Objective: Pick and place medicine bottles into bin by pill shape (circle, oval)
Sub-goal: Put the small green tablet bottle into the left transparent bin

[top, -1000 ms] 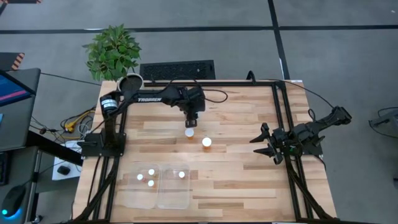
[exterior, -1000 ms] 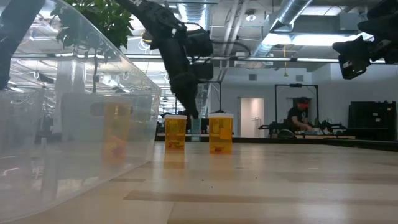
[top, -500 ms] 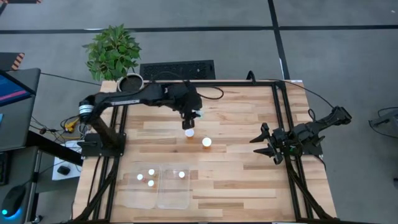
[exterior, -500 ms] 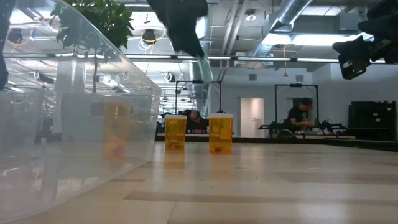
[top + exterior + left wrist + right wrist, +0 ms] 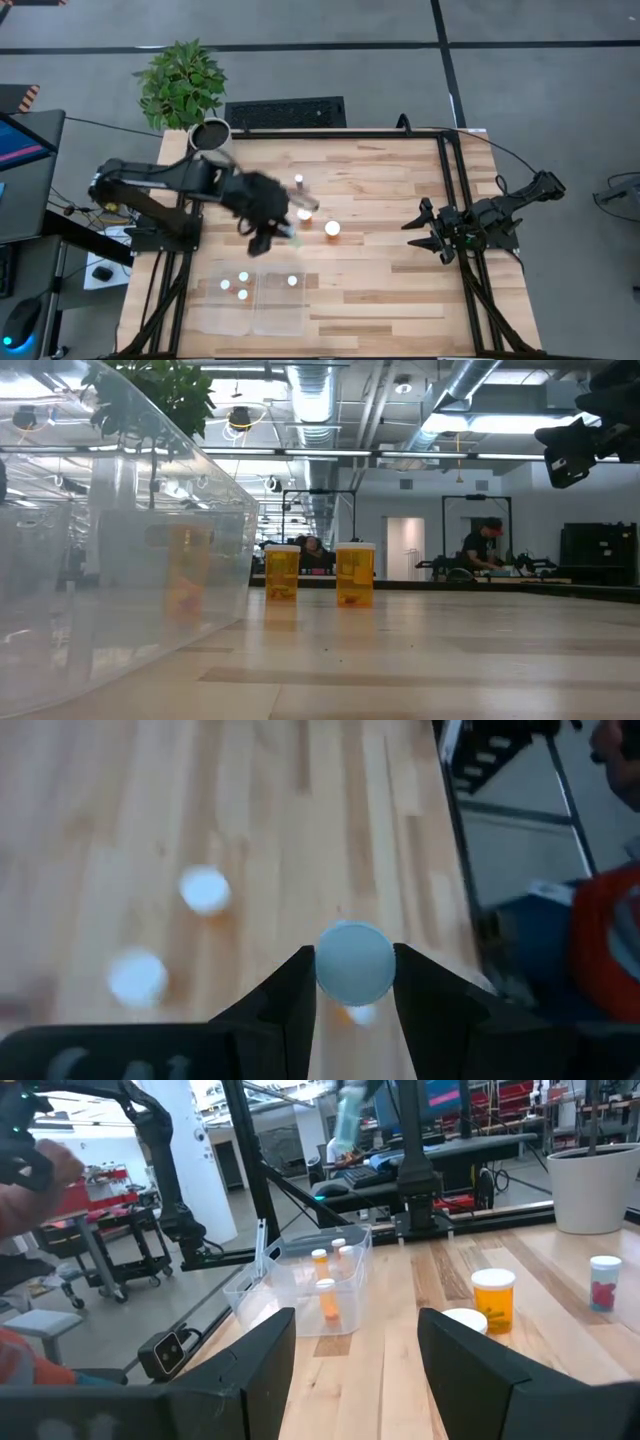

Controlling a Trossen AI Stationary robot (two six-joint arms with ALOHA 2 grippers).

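My left gripper is shut on a small greenish bottle with a pale round cap, in the air over the table's middle left, between the loose bottles and the clear two-compartment bin. The held bottle also shows raised in the right wrist view. Two orange bottles and a small clear one stand upright on the table. The bin's left compartment holds three bottles, its right compartment one. My right gripper is open and empty over the table's right side. My left gripper pinches the bottle between its two fingers at the cap end, one finger on each side. The fingers point down from above, and the round cap top faces the wrist camera. The bottle is lifted clear of the table.
A white plant pot stands at the table's far left corner. Black frame rails run along the far and right sides. In the low view the bin's clear wall fills the left, with the two orange bottles beyond it.
My left gripper has lifted the greenish bottle up off the table from beside the orange bottles, then swung with it toward the table's near left, toward the bin. The small clear bottle at the far side, hidden under the arm before, now shows. The orange bottles have stayed put.
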